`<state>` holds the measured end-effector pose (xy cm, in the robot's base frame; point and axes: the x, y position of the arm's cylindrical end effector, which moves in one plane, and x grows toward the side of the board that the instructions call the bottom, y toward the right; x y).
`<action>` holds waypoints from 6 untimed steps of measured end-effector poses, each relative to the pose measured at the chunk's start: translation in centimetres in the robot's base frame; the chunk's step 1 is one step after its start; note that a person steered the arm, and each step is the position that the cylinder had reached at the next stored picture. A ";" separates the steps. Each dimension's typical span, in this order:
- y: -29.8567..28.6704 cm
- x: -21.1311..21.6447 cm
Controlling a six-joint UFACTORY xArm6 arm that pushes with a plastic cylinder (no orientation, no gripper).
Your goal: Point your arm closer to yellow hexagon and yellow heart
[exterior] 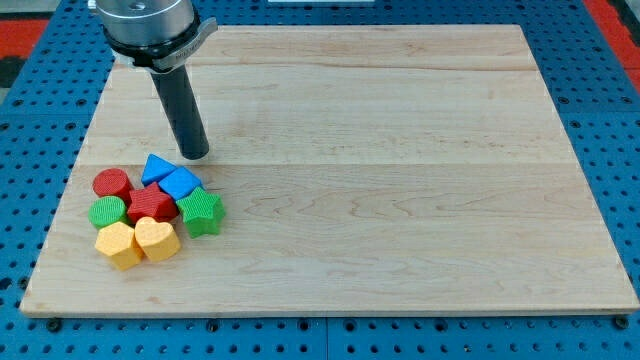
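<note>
The yellow hexagon (118, 245) and the yellow heart (157, 238) lie side by side at the bottom of a cluster of blocks near the board's lower left. My tip (195, 155) rests on the board above the cluster, just up and right of the blue triangle (156, 167). The tip is well above both yellow blocks, with the blue and red blocks between.
The cluster also holds a blue block (181, 183), a red cylinder (112, 184), a red star-like block (151, 205), a green cylinder (106, 212) and a green star (202, 212). The wooden board (400, 150) lies on a blue perforated table (20, 150).
</note>
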<state>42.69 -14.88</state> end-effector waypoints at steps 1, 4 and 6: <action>0.0 0.0; 7.3 0.1; 16.4 14.5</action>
<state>57.21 1.54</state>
